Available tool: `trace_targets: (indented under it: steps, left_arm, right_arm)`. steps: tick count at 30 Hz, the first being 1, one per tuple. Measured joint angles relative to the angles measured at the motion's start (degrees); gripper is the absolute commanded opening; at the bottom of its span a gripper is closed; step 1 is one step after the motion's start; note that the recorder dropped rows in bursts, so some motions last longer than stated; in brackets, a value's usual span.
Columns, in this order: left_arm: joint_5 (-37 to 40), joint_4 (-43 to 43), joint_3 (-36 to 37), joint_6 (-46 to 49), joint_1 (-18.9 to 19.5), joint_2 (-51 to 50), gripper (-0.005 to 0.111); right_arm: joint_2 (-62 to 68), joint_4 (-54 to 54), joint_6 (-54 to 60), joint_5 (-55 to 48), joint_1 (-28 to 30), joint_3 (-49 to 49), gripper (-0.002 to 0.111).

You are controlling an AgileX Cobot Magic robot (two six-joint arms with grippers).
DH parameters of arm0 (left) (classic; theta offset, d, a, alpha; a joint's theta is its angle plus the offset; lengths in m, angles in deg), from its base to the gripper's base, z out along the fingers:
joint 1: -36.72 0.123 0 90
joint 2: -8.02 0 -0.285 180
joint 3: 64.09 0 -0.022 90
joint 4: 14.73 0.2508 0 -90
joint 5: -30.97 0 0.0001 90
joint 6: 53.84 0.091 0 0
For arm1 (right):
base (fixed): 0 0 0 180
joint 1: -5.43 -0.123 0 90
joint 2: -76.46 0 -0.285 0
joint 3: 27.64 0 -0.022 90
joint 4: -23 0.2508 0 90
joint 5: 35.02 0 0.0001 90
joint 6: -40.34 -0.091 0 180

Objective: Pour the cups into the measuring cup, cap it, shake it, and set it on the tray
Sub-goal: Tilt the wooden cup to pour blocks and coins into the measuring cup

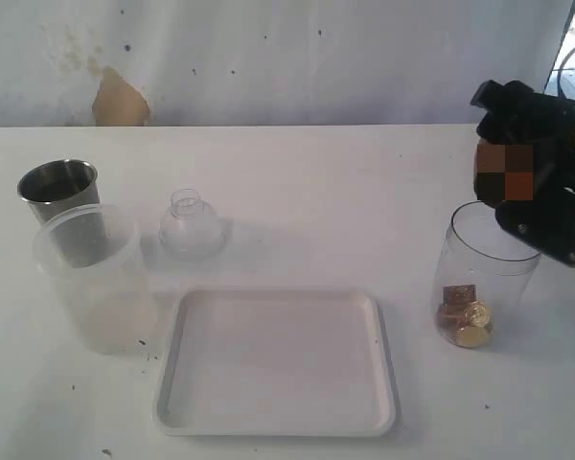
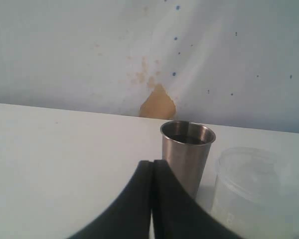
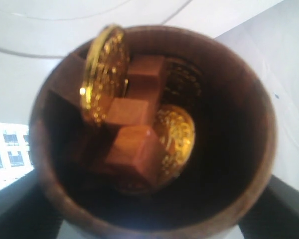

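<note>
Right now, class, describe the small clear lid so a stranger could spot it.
Start at the white tray. Just beyond its far left corner stands the lid, right of the steel tumbler and frosted cup. It is the smallest, a clear dome with a narrow neck.

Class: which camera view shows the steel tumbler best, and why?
The left wrist view: the steel tumbler is close, open rim clear. Exterior: the frosted cup covers its lower part. Right wrist: absent.

We saw the tray by the table's front edge, the plastic cup to its left with the tumbler just behind, the lid behind the tray, and the measuring cup to its right.
</note>
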State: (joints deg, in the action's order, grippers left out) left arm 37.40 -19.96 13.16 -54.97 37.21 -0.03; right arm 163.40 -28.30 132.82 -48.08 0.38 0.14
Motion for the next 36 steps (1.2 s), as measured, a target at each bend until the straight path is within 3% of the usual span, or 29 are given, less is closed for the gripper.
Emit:
trace_targets:
  steps: [14,23,36]
  left_arm:
    - [0.0,0.0,0.0,0.0,0.0,0.0,0.0]
    - [0.0,0.0,0.0,0.0,0.0,0.0,0.0]
    - [0.0,0.0,0.0,0.0,0.0,0.0,0.0]
  right_arm:
    - [0.4,-15.0,-1.7,0.3,0.0,0.0,0.0]
    - [0.4,-15.6,-3.8,5.9,-0.1,0.0,0.0]
    - [0.4,-17.1,-3.5,5.2,-0.1,0.0,0.0]
